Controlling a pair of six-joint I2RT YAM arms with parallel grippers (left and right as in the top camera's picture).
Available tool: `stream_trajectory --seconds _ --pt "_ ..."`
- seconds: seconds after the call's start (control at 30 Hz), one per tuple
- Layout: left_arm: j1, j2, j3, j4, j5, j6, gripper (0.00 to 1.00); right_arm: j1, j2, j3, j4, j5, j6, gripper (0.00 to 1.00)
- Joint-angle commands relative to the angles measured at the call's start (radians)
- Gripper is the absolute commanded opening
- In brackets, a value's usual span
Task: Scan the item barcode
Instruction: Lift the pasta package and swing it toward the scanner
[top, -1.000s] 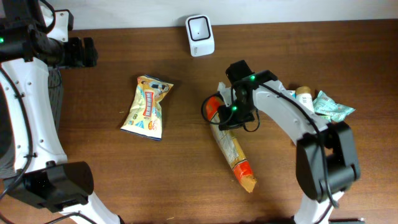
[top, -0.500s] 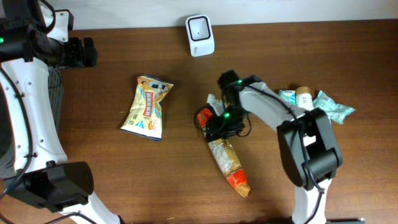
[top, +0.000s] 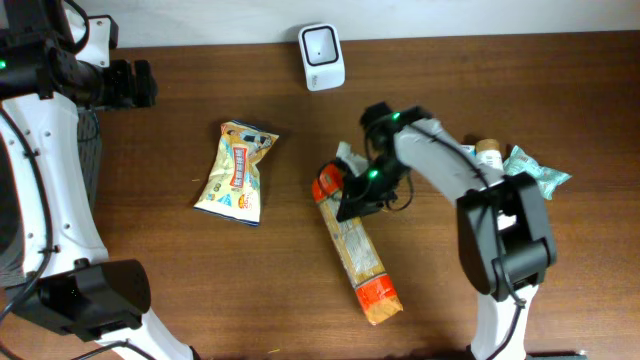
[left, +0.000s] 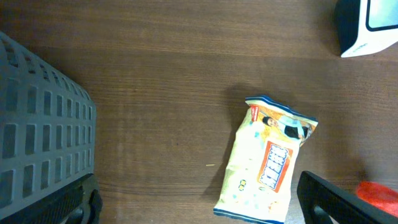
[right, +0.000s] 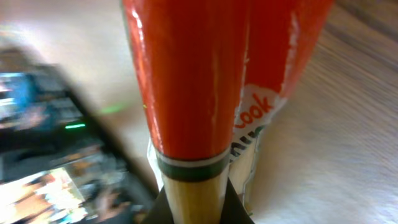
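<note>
Overhead view: right end effector (top: 352, 203) clenched on pack (top: 358, 255) at its orange end (left end effector (top: 143, 84) gapes, well apart). The long axis runs back toward the arm's base, and the scanner (top: 322, 43) lies beyond at the far counter (top: 150, 280) edge.

Right pincer (top: 352, 203) is still clamped on the pasta packet (top: 352, 250) — packet dragged left, its tail swung lower
</note>
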Motion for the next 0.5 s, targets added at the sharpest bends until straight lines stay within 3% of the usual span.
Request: stream_trajectory --seconds 0.0,0.07,0.33,0.4,0.47 --pt "0.000 -0.004 0.008 0.000 0.000 -0.009 0.99 -0.119 -0.069 0.082 -0.045 -0.531 -0.103 0.04" --pt "0.000 -0.004 0.008 0.000 0.000 -0.009 0.99 -0.189 -0.070 0.082 -0.045 -0.806 -0.129 0.04" --pt "0.000 -0.004 0.008 0.000 0.000 -0.009 0.99 -0.216 -0.070 0.085 0.005 -0.815 -0.121 0.04" --pt "0.000 -0.004 0.008 0.000 0.000 -0.009 0.99 -0.212 -0.070 0.104 0.011 -0.704 -0.103 0.04" --pt "0.000 -0.004 0.008 0.000 0.000 -0.009 0.99 -0.178 -0.070 0.169 0.006 -0.394 -0.006 0.04"
